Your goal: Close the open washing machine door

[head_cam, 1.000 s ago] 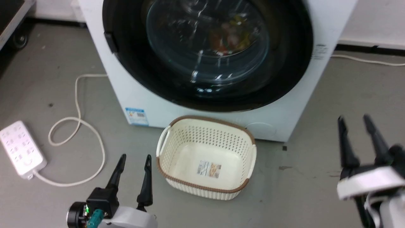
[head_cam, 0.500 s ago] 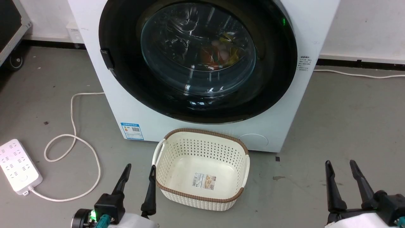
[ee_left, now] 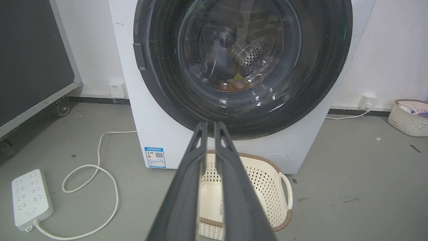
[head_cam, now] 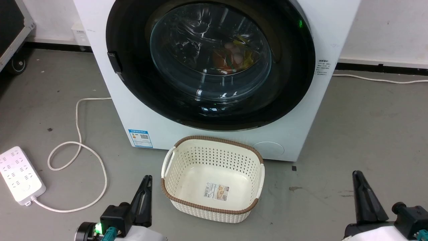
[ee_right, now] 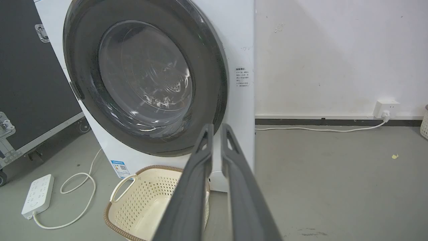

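The washing machine stands white and wide in front of me, a blue label low on its front. Its round black washing machine door lies flat against the front, with coloured laundry dim behind the glass bowl. The door looks flush in the left wrist view too, and from the right the door sits close to the panel. My left gripper hangs low at the left, shut and empty, well short of the machine. My right gripper is low at the right, shut and empty too.
A cream plastic basket sits on the floor against the washer's foot, between my grippers. A white power strip and its looped cable lie at the left. A black wheeled case stands far left. Another basket sits by the right wall.
Both grippers have gone from open to shut. A second ago the camera tilted back from the washer; the door has stayed flush.
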### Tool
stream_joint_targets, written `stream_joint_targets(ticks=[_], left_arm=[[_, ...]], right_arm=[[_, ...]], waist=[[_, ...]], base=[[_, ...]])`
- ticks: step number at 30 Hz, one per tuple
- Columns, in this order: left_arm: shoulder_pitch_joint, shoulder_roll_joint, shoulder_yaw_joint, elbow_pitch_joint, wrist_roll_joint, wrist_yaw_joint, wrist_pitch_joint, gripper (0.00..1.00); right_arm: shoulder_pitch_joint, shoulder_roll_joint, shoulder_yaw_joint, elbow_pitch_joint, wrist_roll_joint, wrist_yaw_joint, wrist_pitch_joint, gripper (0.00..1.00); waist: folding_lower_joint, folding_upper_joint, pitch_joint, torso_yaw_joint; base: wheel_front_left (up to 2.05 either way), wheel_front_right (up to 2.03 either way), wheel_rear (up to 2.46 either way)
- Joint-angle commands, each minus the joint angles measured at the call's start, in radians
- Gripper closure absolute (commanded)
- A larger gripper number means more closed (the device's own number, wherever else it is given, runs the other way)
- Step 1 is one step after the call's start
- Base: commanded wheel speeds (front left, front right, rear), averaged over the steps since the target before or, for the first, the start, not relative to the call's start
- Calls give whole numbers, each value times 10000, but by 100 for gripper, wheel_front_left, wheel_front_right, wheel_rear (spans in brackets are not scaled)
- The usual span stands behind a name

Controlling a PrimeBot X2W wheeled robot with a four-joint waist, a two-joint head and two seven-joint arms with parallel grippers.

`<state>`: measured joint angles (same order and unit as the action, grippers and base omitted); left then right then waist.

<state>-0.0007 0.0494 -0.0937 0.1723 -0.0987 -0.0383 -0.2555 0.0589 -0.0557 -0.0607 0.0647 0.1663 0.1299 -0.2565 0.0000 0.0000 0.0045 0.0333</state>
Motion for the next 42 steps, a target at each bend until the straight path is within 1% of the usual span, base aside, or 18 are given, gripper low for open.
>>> stream_joint_targets(ticks=[1,42], left_arm=[[0,0,18,-29,19,7,47,100],[2,3,325,-594,342,133,884,100]], right_arm=[[-11,1,14,-12,-32,0,44,100],[-204,19,212,-224,-576,3,885,100]], waist=[[0,0,0,-5],[0,0,-15,-115]], base=[[0,0,0],[0,0,0]])
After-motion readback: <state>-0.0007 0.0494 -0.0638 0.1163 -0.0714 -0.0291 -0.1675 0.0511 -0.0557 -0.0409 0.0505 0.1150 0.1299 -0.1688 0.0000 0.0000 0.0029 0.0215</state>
